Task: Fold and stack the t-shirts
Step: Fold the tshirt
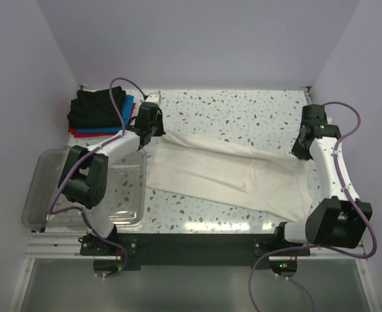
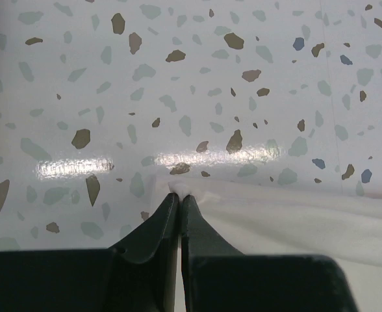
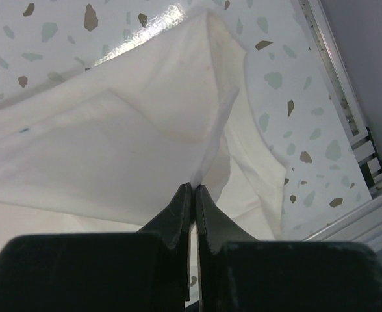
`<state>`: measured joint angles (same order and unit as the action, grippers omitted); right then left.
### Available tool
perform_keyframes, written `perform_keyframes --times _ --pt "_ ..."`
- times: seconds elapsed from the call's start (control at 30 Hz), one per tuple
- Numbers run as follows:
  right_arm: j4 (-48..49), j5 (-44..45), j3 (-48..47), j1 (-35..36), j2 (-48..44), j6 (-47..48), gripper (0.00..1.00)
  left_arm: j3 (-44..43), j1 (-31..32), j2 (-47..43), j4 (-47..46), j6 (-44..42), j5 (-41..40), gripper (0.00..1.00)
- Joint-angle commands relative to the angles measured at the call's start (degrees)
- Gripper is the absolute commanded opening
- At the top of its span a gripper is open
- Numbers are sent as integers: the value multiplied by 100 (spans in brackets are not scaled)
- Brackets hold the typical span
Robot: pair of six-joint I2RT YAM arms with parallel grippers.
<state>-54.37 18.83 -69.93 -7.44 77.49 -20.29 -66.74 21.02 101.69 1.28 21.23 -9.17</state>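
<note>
A white t-shirt [image 1: 227,174] lies stretched across the speckled table, from upper left to lower right. My left gripper [image 1: 156,133] is shut on its far-left corner; in the left wrist view a small tuft of white t-shirt [image 2: 308,221] pokes out past the closed left gripper [image 2: 180,194]. My right gripper [image 1: 299,153] is shut on the shirt's right edge, and the white t-shirt [image 3: 113,149] rises in a thin fold into the pinched right gripper [image 3: 192,188]. A stack of folded t-shirts [image 1: 99,112], black on top with blue and red beneath, sits at the back left.
A clear plastic tub [image 1: 38,195] stands at the front left, under the left arm. The table's right metal rail [image 3: 337,71] runs close to the right gripper. Lilac walls close in the back and sides.
</note>
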Motion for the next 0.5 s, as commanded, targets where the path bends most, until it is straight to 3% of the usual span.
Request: perform_keyframes --times 0.0,0.47 --pt "-258 253 41 6 -305 69 0 143 -45 -360 -453 -357 161 0" --pt "-663 525 595 6 -753 69 0 706 -1 -861 -172 -532 126 0"
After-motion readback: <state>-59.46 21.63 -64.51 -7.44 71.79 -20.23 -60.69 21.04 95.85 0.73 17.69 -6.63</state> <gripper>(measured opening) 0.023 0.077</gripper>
